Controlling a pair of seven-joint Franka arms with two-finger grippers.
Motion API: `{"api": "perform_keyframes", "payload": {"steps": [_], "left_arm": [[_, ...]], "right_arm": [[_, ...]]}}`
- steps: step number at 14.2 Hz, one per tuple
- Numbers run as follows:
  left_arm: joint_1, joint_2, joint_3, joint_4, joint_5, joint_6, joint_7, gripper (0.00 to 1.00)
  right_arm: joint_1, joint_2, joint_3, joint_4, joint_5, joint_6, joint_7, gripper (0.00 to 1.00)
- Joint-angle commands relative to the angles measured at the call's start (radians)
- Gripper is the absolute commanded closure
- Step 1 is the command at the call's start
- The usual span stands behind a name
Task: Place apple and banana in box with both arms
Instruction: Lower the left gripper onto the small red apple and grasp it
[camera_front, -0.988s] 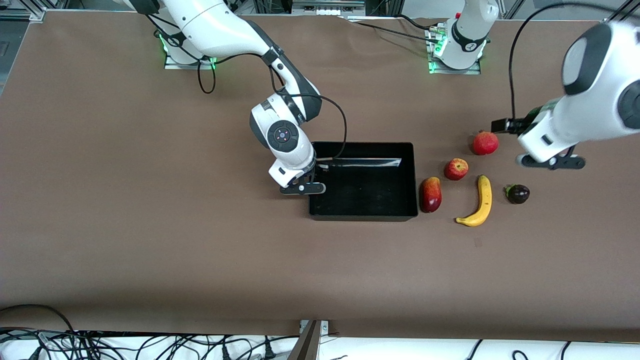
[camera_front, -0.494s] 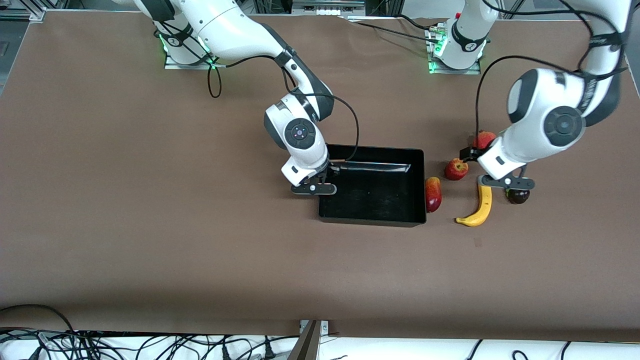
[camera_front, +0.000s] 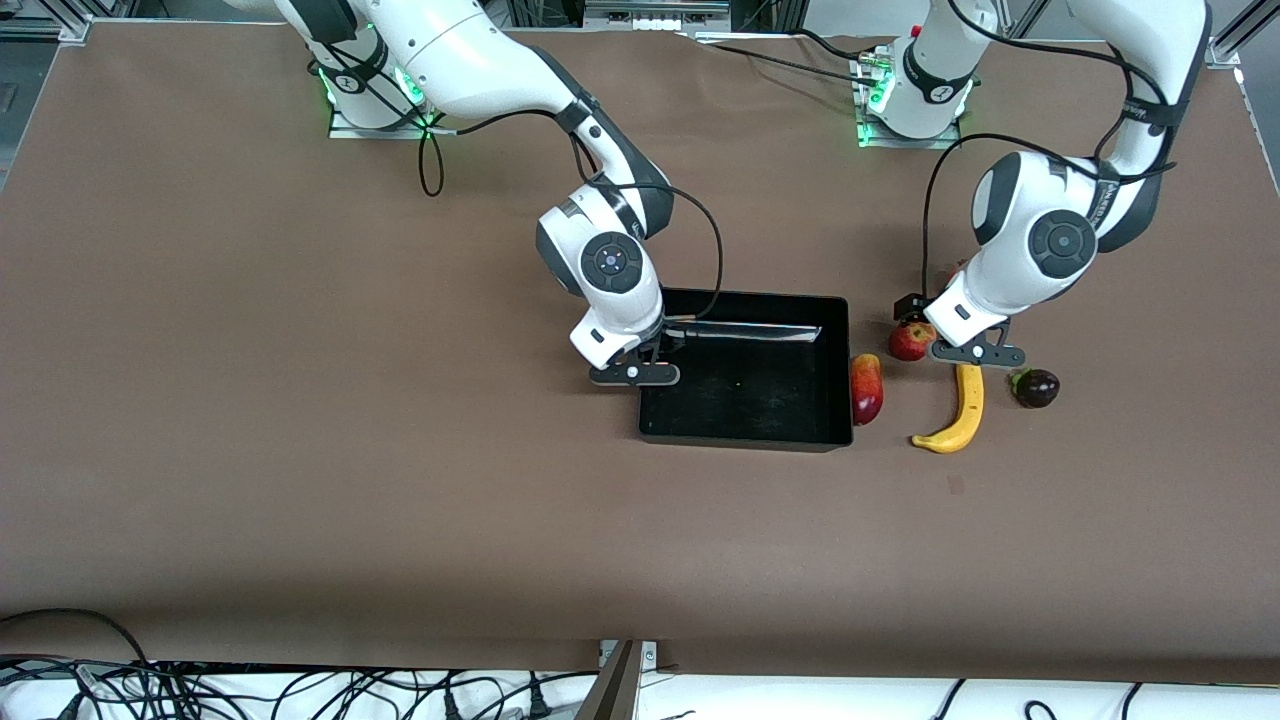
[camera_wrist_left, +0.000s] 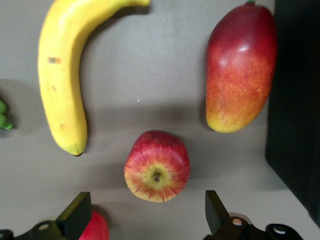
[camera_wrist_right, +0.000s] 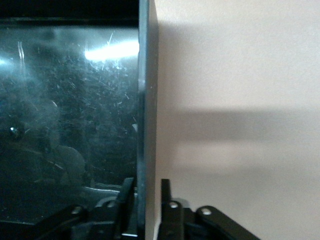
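The black box (camera_front: 745, 432) lies mid-table. My right gripper (camera_front: 635, 375) is opening around the box's end wall (camera_wrist_right: 142, 100) at the right arm's end, one finger inside and one outside (camera_wrist_right: 146, 192). The apple (camera_front: 908, 341) lies beside the box toward the left arm's end. The banana (camera_front: 960, 410) lies nearer the front camera than the apple. My left gripper (camera_front: 975, 352) is open and empty, low over the spot between the apple and the banana. In the left wrist view its open jaws (camera_wrist_left: 145, 220) stand wide just short of the apple (camera_wrist_left: 157, 172), with the banana (camera_wrist_left: 62, 75) beside it.
A red-orange mango-like fruit (camera_front: 866, 388) touches the box's wall at the left arm's end (camera_wrist_left: 240, 70). A dark purple fruit (camera_front: 1036, 387) lies beside the banana. A plain red fruit (camera_wrist_left: 95, 227) sits by one left finger, mostly hidden under the left arm in the front view.
The box slid with my right gripper toward the left arm's end, up against the mango-like fruit. My left arm swung in and came down over the apple.
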Motion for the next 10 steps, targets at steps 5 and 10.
{"api": "perform_keyframes", "payload": {"steps": [5,10], "left_arm": [[0.002,0.133,-0.003,-0.011,-0.011,0.171,0.022,0.0],[0.001,0.104,-0.01,0.02,-0.011,0.095,0.039,1.0]], "right_arm": [[0.005,-0.072,-0.03,0.035,-0.024,-0.12,0.008,0.0],[0.003,-0.223,-0.16,0.035,-0.024,-0.272,-0.064,0.0]]}}
